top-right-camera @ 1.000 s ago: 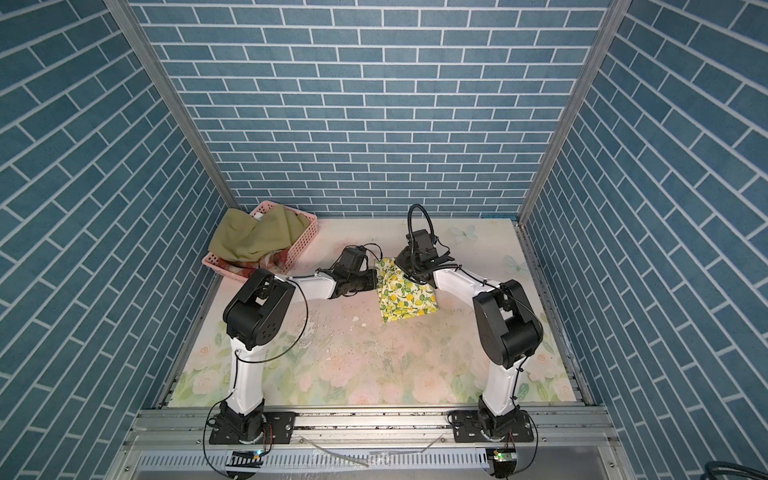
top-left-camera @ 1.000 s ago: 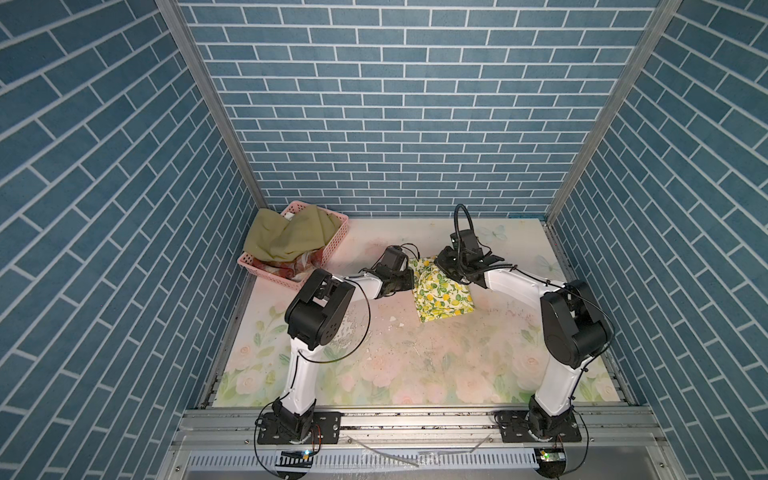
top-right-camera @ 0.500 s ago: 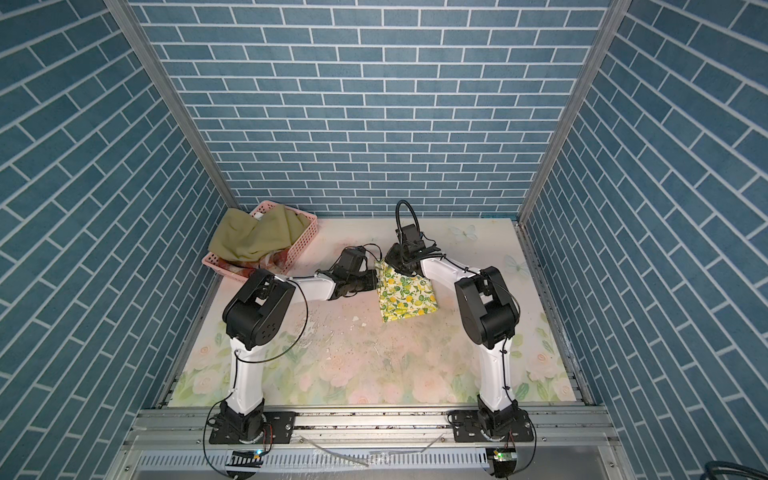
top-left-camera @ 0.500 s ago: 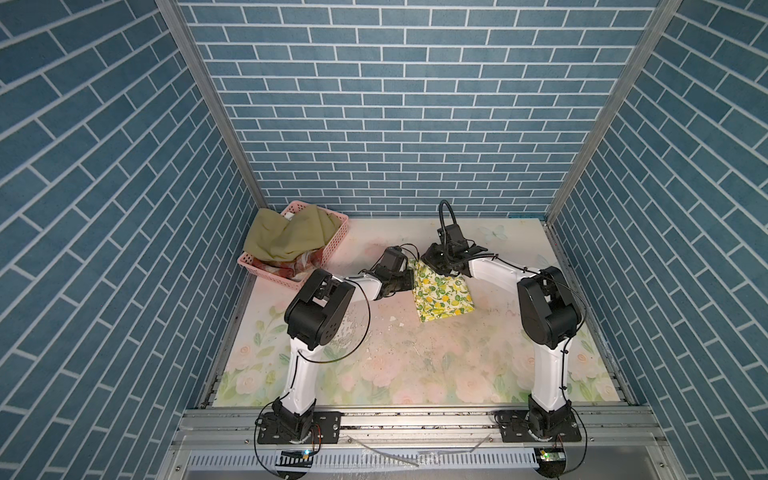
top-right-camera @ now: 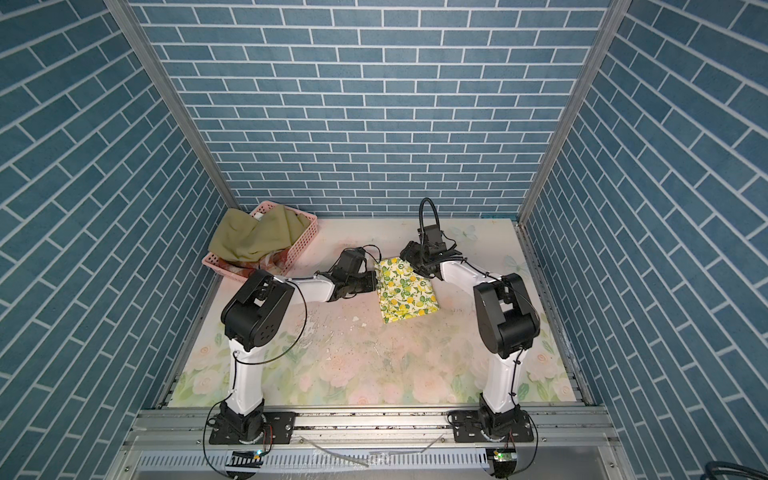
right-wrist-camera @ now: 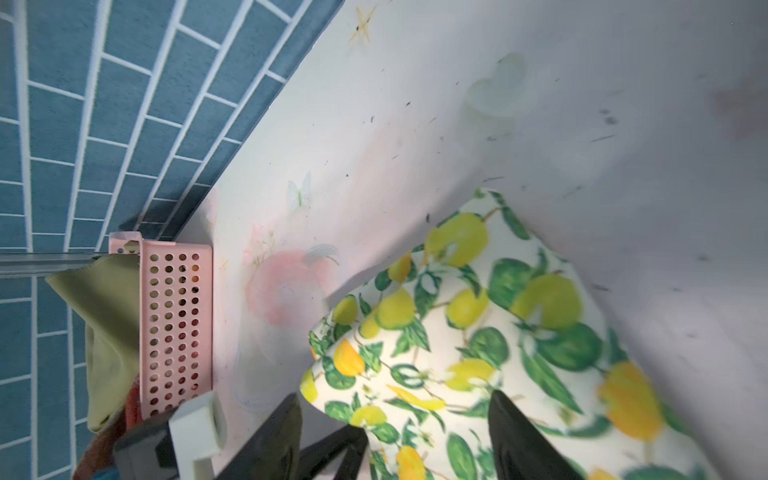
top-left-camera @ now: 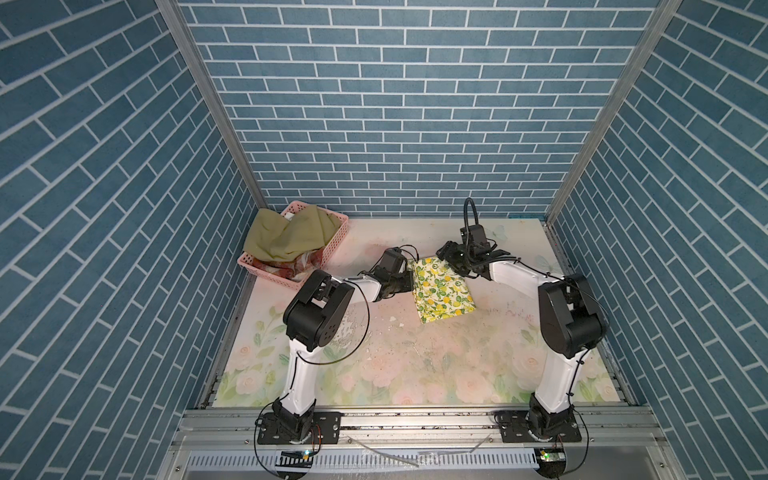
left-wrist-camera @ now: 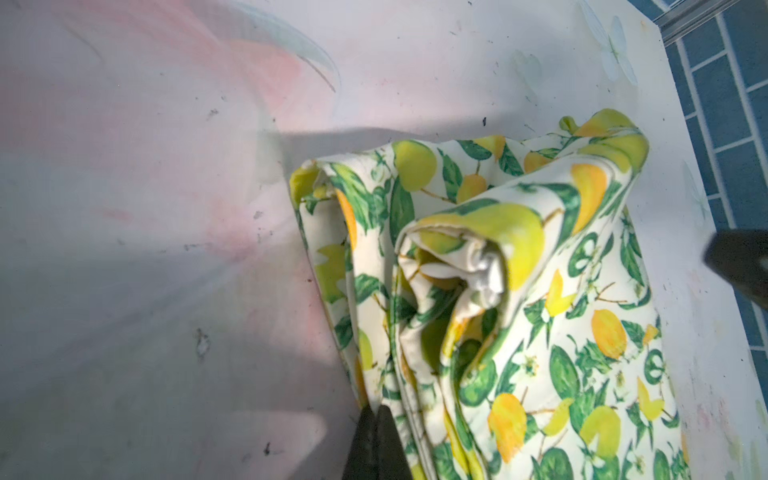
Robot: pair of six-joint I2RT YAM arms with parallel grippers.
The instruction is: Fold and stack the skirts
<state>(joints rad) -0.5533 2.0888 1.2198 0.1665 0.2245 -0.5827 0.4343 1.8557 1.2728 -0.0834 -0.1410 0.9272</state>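
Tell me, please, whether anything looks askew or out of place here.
The lemon skirt is folded unevenly: in the left wrist view one layer curls up and gapes, showing white lining. The olive skirt spills over the rim of the pink basket. The table covering looks flaked.

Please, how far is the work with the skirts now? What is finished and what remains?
Done: the lemon skirt lies folded on the table covering, alone. In hand: the left gripper, jaws shut, sits at its edge; the right gripper hovers, jaws open, over its far corner. Left: the olive skirt and the other cloth under it lie crumpled in the pink basket, unfolded.
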